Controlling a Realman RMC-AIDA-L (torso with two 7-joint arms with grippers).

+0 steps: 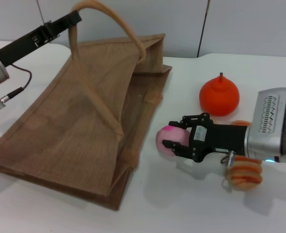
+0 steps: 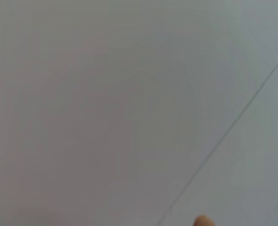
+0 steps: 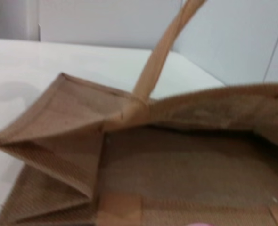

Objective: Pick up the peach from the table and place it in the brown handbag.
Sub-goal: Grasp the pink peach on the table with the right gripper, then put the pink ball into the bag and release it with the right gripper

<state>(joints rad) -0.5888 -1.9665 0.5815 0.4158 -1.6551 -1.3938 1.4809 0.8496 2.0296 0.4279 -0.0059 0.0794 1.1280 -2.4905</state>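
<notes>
Nearest to me in the head view: a ridged, orange-striped toy bread (image 1: 245, 174) on the table (image 1: 191, 208), just under the right arm's wrist.

The right gripper (image 1: 171, 137) reaches in from the right, fingers closing on the peach (image 1: 168, 138), one finger over its top and one below its front. The peach is beside the open mouth of the brown handbag (image 1: 70, 131), not inside it. I can't tell from here whether it is resting on the table or lifted just off it.

The handbag lies on its side across the left and centre of the table, mouth facing right toward the peach. Its upper side is pulled up like a tent. One handle runs down in front of that slanted panel.

In the right wrist view I see straight into the bag's mouth: inner floor, folded side gusset, one handle going up. A sliver of pink shows at the lower edge.

Behind the right gripper sits the larger orange stemmed fruit (image 1: 219, 95), apart from the peach.

Farthest back, the left gripper (image 1: 75, 20) is raised at the upper left, pinched on that same handle and holding the loop up. The left wrist view is only blank white surface.
</notes>
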